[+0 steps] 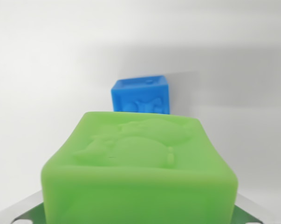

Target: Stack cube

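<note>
- Nearest the camera, at the bottom corners of the wrist view, grey and green slivers show on either side of the green cube [140,172]; they may be parts of the gripper, but too little shows to say so.
- Whether the tool is spread, clenched or grasping the cube cannot be told from this view.
- The green cube fills the lower half of the frame, close under the camera, its bottom edge cut off by the frame.
- Its upper face carries a raised relief, a rounded animal-like figure, with a raised rim running round the edge.
- It looks soft and matt, with rounded corners, and it is slightly blurred by nearness.
- Farther off, straight ahead of the tool, the blue cube [140,95] stands on the white surface [47,84].
- The green cube's far edge hides the blue cube's lower part, so whether the two touch cannot be told.
- The blue cube also bears a relief on its facing side and a rimmed top.
- A soft grey shadow lies on the surface at the wrist view's right.
</note>
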